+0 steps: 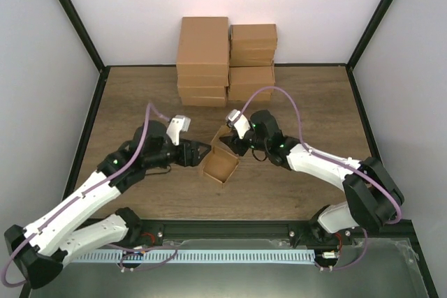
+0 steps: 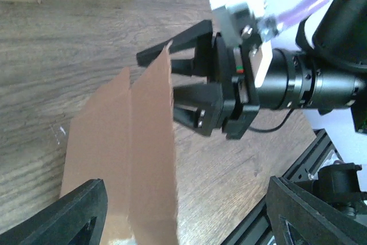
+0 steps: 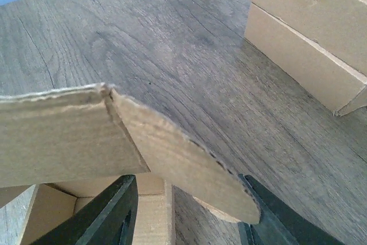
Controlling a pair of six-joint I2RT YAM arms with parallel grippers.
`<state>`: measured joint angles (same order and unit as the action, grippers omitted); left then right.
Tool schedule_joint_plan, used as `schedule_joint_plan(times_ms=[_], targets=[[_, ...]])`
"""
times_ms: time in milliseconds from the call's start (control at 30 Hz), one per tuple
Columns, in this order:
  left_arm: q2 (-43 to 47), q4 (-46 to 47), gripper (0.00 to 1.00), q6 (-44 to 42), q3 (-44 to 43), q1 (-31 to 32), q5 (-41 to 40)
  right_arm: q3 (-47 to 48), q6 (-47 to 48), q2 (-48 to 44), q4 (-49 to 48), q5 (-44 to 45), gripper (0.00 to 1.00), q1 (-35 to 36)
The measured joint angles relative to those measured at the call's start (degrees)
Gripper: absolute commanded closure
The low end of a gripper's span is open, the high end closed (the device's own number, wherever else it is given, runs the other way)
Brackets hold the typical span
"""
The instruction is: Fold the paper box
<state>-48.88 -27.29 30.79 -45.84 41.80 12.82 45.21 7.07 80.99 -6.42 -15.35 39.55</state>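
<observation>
The paper box (image 1: 218, 167) stands open-topped in the middle of the table, tan cardboard with one flap raised toward the back. My left gripper (image 1: 199, 153) is at its left side. In the left wrist view that gripper (image 2: 192, 213) is wide open, with an upright wall of the box (image 2: 132, 142) between its fingers, nearer the left finger (image 2: 74, 210). My right gripper (image 1: 232, 146) is at the raised flap. Its fingers (image 3: 109, 210) stand apart below the rounded flap (image 3: 172, 153), which lies across the gap. From the left wrist view, the right gripper (image 2: 180, 81) sits at the flap's top edge.
Two stacks of larger brown cartons (image 1: 202, 61) (image 1: 253, 61) stand against the back wall, close behind the right gripper, and show as cartons (image 3: 304, 38) in the right wrist view. A black frame rail (image 1: 223, 228) runs along the near edge.
</observation>
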Motion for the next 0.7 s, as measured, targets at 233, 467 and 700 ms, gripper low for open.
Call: schedule_joint_plan(times_ms=[233, 467, 700], targets=[[-12.92, -7.32, 0.32, -4.72, -13.16, 0.24, -1.46, 0.04, -0.28, 0.0, 0.48, -0.76, 0.51, 0.0], [-21.14, -13.35, 0.48, -8.66, -15.96, 0.24, -2.97, 0.04, -0.7, 0.0, 0.55, -0.92, 0.5, 0.0], [-23.39, -15.06, 0.92, -10.38, -15.96, 0.24, -4.68, 0.07, -1.36, 0.0, 0.09, -0.9, 0.5, 0.0]])
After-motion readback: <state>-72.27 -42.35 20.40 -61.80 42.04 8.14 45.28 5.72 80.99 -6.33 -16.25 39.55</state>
